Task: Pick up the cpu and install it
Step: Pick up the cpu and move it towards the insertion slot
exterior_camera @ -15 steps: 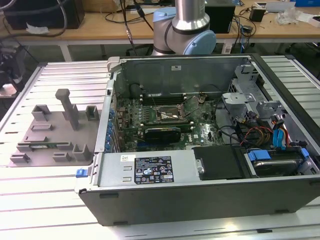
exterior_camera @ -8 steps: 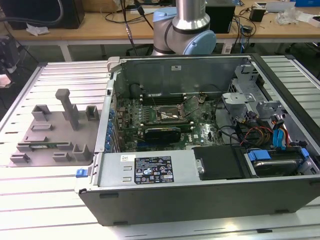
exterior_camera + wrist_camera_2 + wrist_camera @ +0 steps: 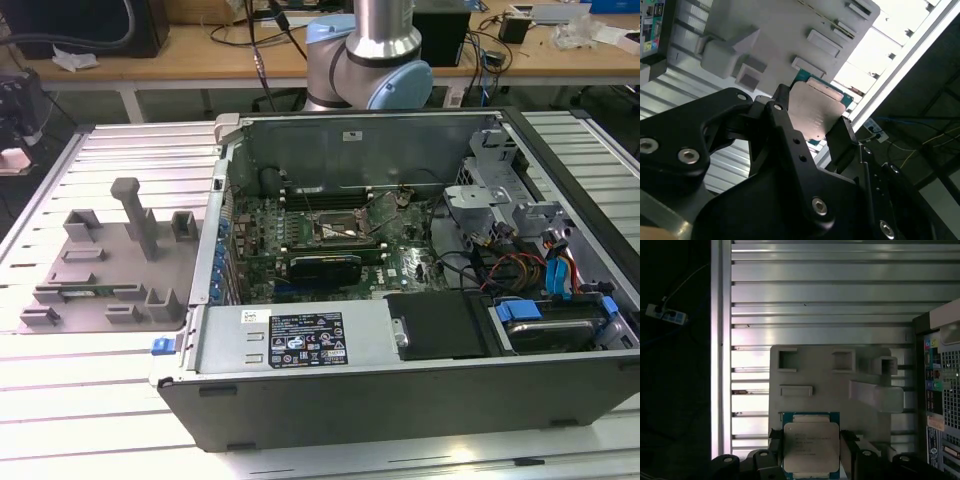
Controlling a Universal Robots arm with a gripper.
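Note:
The cpu (image 3: 811, 445) is a flat square chip with a pale silver top and a green rim. My gripper (image 3: 811, 447) is shut on it, with a black finger (image 3: 774, 440) against each of two opposite edges. In the second wrist view the cpu (image 3: 817, 112) sits tilted between the fingers (image 3: 842, 135) of the gripper (image 3: 812, 120). It hangs above the grey holder tray (image 3: 830, 390) on the slatted table. The black-framed socket (image 3: 335, 232) lies on the motherboard inside the open computer case (image 3: 400, 370).
The grey holder tray (image 3: 110, 260) with upright posts lies on the slatted table (image 3: 60, 400), at the exterior view's left of the case. The arm's base (image 3: 370, 50) stands behind the case. Cables and a drive bay (image 3: 550, 300) fill the case's right side. The case wall (image 3: 940, 390) stands beside the tray.

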